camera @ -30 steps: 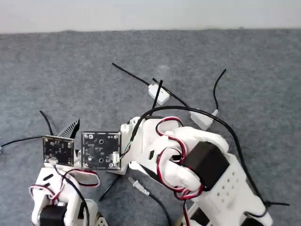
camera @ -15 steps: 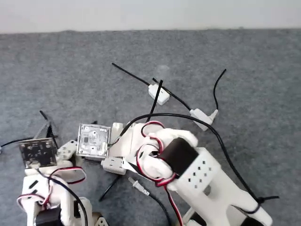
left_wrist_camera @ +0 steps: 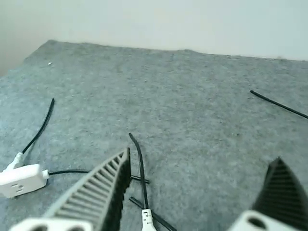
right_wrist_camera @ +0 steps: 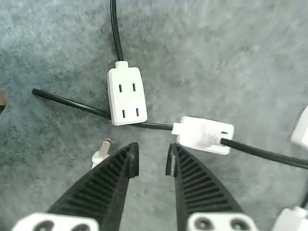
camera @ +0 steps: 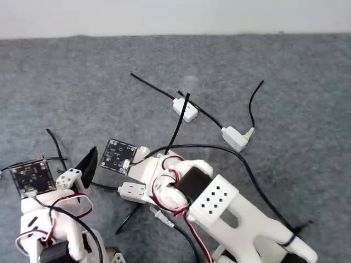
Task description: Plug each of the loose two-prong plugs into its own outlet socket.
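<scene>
Grey felt-like cloth covers the bench (camera: pixel 307 181), and a pale wall (camera: pixel 175 16) runs along its far edge. From above, three white sockets lie among black cords: one (camera: pixel 185 109) near the middle, one (camera: pixel 235 138) to its right, and one (camera: pixel 132 191) just beside the right arm (camera: pixel 219 208). A loose plug (camera: pixel 163 217) lies close to that arm, and the left arm (camera: pixel 52 219) sits at the near left corner.

The left wrist view shows the left hand (left_wrist_camera: pixel 202 159) spread wide and empty over the cloth. A socket (left_wrist_camera: pixel 19 179) lies off to one side, and a plug (left_wrist_camera: pixel 147 219) is near the ribbed finger.

In the right wrist view the right hand (right_wrist_camera: pixel 152 149) is narrowly parted and holds nothing. Just beyond its tips a socket (right_wrist_camera: pixel 126 95) lies face up, showing two pairs of slots. A white connector (right_wrist_camera: pixel 204 134) on a black cord lies near it. A plug (right_wrist_camera: pixel 101 153) with a metal prong lies beside one finger.
</scene>
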Robot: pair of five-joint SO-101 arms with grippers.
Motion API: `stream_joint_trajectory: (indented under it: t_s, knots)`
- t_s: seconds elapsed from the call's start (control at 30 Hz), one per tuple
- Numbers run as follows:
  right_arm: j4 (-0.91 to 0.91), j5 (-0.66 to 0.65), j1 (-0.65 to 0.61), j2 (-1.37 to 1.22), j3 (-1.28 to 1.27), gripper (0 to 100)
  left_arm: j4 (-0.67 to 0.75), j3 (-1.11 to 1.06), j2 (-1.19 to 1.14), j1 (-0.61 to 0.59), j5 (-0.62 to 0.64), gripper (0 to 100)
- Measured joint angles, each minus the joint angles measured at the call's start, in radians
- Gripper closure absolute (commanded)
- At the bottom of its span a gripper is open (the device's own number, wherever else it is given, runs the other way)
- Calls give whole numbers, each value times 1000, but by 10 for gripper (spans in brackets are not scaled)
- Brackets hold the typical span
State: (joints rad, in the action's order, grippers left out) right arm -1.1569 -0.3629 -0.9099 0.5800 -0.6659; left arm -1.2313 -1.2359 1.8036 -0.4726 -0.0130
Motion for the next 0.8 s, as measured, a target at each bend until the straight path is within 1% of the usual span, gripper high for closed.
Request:
stream_joint_trajectory:
  t_s: [0.17,0.47,0.63,0.8]
  knots:
    - [51,55,0,0,-87,898,0,0,0,-41,0,585]
    - [58,63,0,0,-192,894,0,0,0,-64,0,585]
    - [61,68,0,0,-265,806,0,-14,0,-66,0,585]
    - [68,68,-8,0,-281,827,0,-14,0,-64,0,585]
